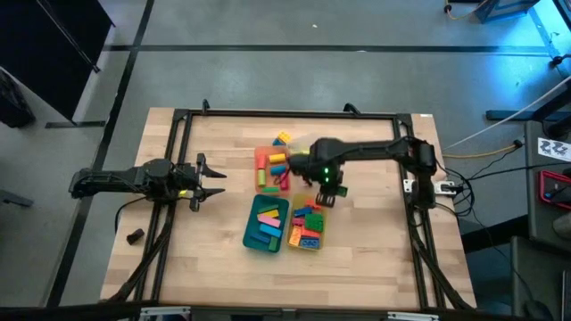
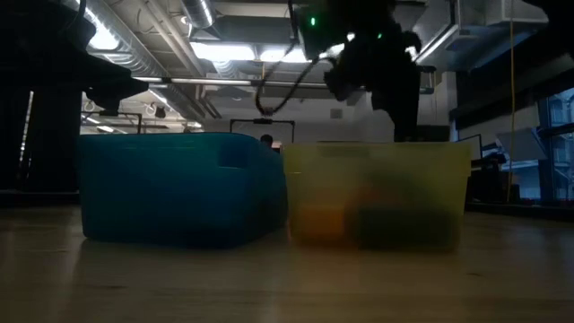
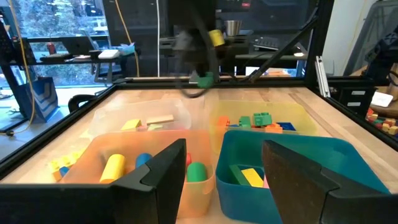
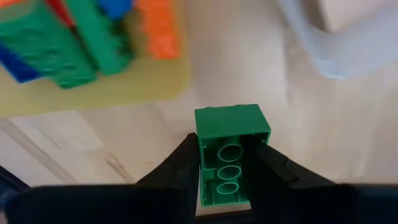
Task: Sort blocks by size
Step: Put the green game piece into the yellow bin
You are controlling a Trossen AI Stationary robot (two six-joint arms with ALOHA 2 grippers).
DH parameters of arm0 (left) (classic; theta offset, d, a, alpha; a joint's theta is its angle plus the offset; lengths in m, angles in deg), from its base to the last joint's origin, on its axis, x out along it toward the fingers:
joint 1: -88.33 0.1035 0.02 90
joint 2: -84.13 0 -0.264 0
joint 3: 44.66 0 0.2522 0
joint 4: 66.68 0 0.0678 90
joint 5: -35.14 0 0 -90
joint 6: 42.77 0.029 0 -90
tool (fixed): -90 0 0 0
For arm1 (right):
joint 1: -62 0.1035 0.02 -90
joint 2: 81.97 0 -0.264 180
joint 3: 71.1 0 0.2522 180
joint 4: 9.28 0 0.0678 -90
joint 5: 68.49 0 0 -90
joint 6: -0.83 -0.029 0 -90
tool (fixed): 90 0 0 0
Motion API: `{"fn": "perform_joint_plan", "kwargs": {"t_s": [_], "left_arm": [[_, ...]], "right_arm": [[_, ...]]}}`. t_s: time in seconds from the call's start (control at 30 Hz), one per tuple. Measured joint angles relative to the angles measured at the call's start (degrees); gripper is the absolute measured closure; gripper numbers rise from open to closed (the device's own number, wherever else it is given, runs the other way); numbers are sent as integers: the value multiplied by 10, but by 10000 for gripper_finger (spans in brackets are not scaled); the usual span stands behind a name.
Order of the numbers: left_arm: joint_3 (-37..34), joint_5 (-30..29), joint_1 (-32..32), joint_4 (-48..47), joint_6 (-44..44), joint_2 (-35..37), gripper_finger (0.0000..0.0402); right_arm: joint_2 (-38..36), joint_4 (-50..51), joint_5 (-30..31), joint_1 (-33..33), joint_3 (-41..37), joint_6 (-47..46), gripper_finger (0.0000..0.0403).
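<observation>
My right gripper (image 4: 229, 177) hangs above the bare table between the clear tray (image 4: 348, 43) and the yellow tray (image 1: 308, 228), shut on a green brick (image 4: 231, 155). In the high view it sits at the table's middle (image 1: 326, 185). The yellow tray (image 4: 93, 81) holds green, blue and orange blocks. The teal tray (image 1: 267, 223) holds pink, yellow and green bars. The orange tray (image 1: 270, 168) holds round-ended and red pieces. My left gripper (image 1: 211, 178) waits open at the table's left, pointing level toward the trays. My right gripper pinches the green brick by its two long sides (image 4: 202, 163) between its two fingers. The fingers (image 4: 180, 171) come from above, pointing steeply down, and lie along the brick. The brick's far end juts out past the fingertips, its hollow underside faces the wrist camera, and it hangs clear of the table.
Yellow and blue blocks (image 1: 283, 138) lie on the table just beyond the orange tray's far end. A black frame (image 1: 294, 114) runs around the work area. A small dark object (image 1: 135, 235) lies at the left near corner. Bare wood lies near the front edge.
</observation>
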Motion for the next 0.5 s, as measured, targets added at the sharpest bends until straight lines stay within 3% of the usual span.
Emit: {"fn": "perform_joint_plan", "kwargs": {"t_s": [0.27,0.5], "left_arm": [[0,0,0,0,0,0,208],[0,0,0,0,0,0,208]], "right_arm": [[0,-64,3,92,3,-32,301],[0,-179,28,130,3,-31,300]]}}
